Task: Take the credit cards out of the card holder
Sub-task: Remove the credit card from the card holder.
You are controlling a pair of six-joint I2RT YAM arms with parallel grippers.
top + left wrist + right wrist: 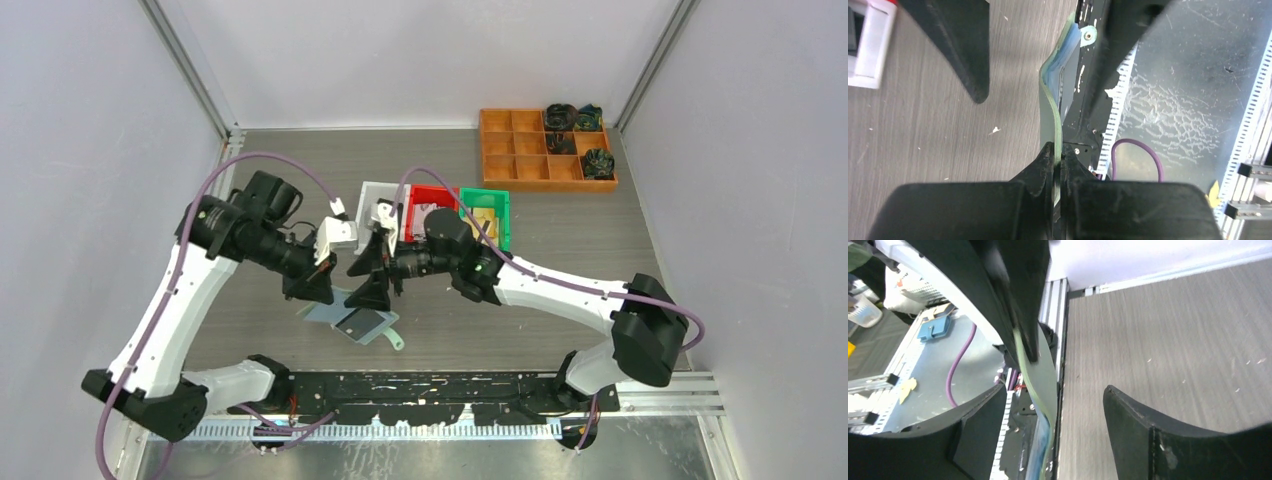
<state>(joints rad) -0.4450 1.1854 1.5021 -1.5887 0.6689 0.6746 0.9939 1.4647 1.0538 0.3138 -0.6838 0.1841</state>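
The pale mint-green card holder (335, 312) is held near the table's front middle, open, with a dark card (362, 323) showing in its pocket. My left gripper (316, 290) is shut on the holder's left edge. In the left wrist view the jaws (1059, 155) pinch the thin green holder (1050, 105), seen edge-on. My right gripper (372, 280) is open and straddles the holder's far side. In the right wrist view its fingers (983, 420) stand wide apart with the holder (1040, 375) between them, untouched.
A white bin (368, 192), a red bin (436, 192) and a green bin (497, 200) stand side by side behind the grippers; the green one holds a gold card (484, 220). An orange divided tray (520, 150) sits at the back right. The metal rail (450, 385) runs along the front.
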